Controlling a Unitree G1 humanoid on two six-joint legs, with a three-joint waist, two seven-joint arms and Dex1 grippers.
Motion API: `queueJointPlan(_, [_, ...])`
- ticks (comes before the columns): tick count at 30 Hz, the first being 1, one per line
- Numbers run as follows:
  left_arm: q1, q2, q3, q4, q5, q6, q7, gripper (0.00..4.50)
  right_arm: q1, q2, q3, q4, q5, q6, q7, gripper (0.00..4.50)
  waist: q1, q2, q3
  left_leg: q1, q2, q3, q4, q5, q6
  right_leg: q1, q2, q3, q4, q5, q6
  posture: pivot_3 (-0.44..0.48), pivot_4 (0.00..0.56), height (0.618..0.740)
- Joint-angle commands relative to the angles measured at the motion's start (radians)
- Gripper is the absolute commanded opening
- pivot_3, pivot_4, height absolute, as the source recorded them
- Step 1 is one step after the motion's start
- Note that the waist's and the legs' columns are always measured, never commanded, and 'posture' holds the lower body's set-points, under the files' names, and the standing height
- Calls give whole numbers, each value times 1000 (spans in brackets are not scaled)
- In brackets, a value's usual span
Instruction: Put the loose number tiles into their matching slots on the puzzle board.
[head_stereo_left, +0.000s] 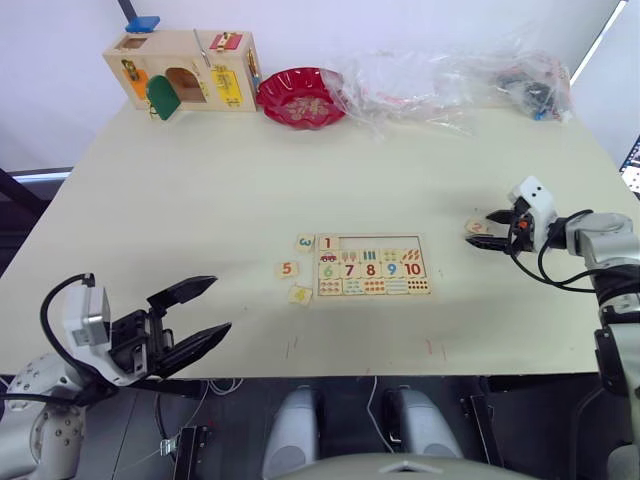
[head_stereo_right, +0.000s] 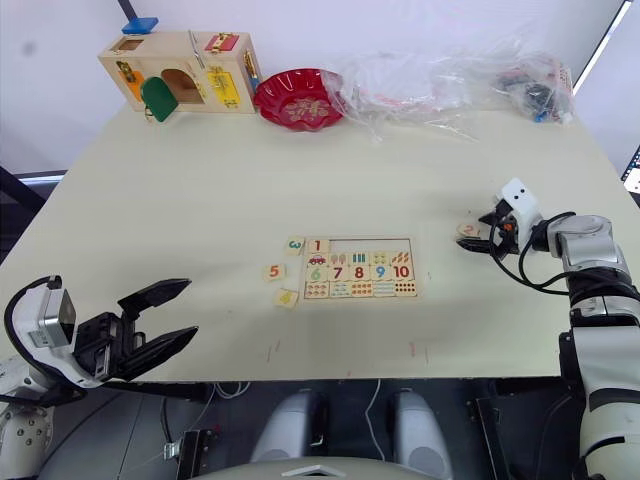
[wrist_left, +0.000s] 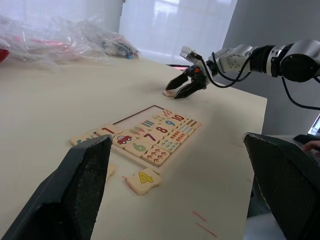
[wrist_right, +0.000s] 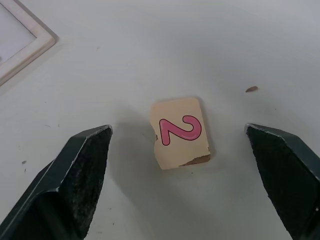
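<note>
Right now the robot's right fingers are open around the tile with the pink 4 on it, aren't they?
Not quite: the right wrist view shows that the tile between the open right fingers has a pink 2 on it. The 4 tile is yellow and lies near the puzzle board.

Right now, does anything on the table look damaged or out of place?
Yes. The 2 tile lies far off to the right of the puzzle board, between the open fingers of the right gripper, and its edge looks chipped at one corner and along one side.

Head eyes look down on table (head_stereo_left: 200, 200) (wrist cameras low, close).
</note>
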Motion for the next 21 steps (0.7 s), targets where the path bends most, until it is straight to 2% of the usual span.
queueJointPlan(1, [-6,7,17,-3,-15,-4,0,4500,13,-15,-28,-8,7,-5,1,3462,0,0,0,0,0,0,0,0,0,0,0,0,0,0,0,0,150,740])
queueJointPlan(11, [-7,5,16,-2,-7,-7,9,4500,56,-17,-47,-48,9,-7,2,3462,1,0,0,0,0,0,0,0,0,0,0,0,0,0,0,0,150,740])
queueJointPlan(15, [-8,5,13,-4,-4,-8,12,4500,61,-15,-45,-45,1,-26,-18,2347,0,0,0,0,0,0,0,0,0,0,0,0,0,0,0,0,150,740])
queueJointPlan(16, [-8,5,12,-4,-2,-10,13,4500,63,-15,-43,-46,-1,-34,-20,1685,0,0,0,0,0,0,0,0,0,0,0,0,0,0,0,0,150,740])
queueJointPlan(18, [-8,5,10,-2,3,-14,14,4500,69,-16,-43,-53,-1,-51,-16,880,0,0,0,0,0,0,0,0,0,0,0,0,0,0,0,0,150,740])
queueJointPlan(21, [-7,3,9,0,7,-17,17,4500,76,-20,-50,-87,10,-62,-7,879,0,0,0,0,0,0,0,0,0,0,0,0,0,0,0,0,150,740])
